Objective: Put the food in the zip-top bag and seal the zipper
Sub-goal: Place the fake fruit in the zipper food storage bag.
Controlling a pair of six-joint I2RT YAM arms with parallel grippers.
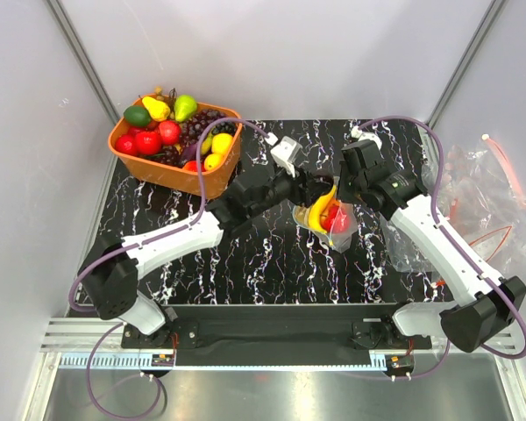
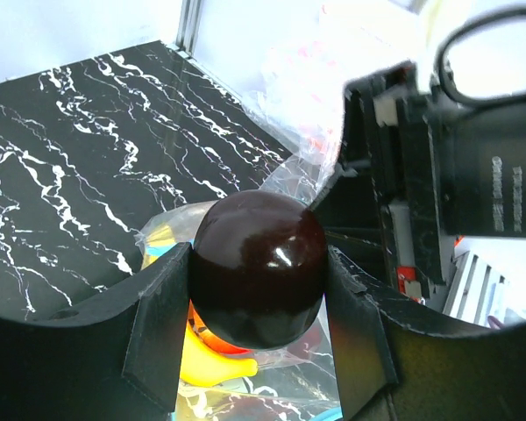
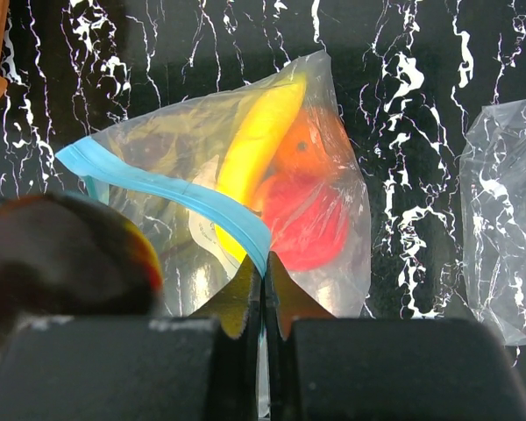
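The clear zip-top bag (image 1: 333,224) lies mid-table, its mouth held up. Inside it are a long yellow fruit (image 3: 259,140), an orange one (image 3: 302,149) and a red round one (image 3: 302,219). My right gripper (image 3: 264,263) is shut on the bag's light blue zipper strip (image 3: 167,189); it also shows in the top view (image 1: 346,197). My left gripper (image 2: 257,263) is shut on a dark red round fruit (image 2: 259,267) and holds it just above the bag's mouth. That fruit shows blurred at the left of the right wrist view (image 3: 61,254).
An orange basket (image 1: 171,175) at the back left holds more toy fruit, grapes and green pieces. Spare clear bags (image 1: 482,189) with red-orange strips lie at the right edge; one shows in the right wrist view (image 3: 508,228). White walls enclose the black marbled table (image 1: 272,263).
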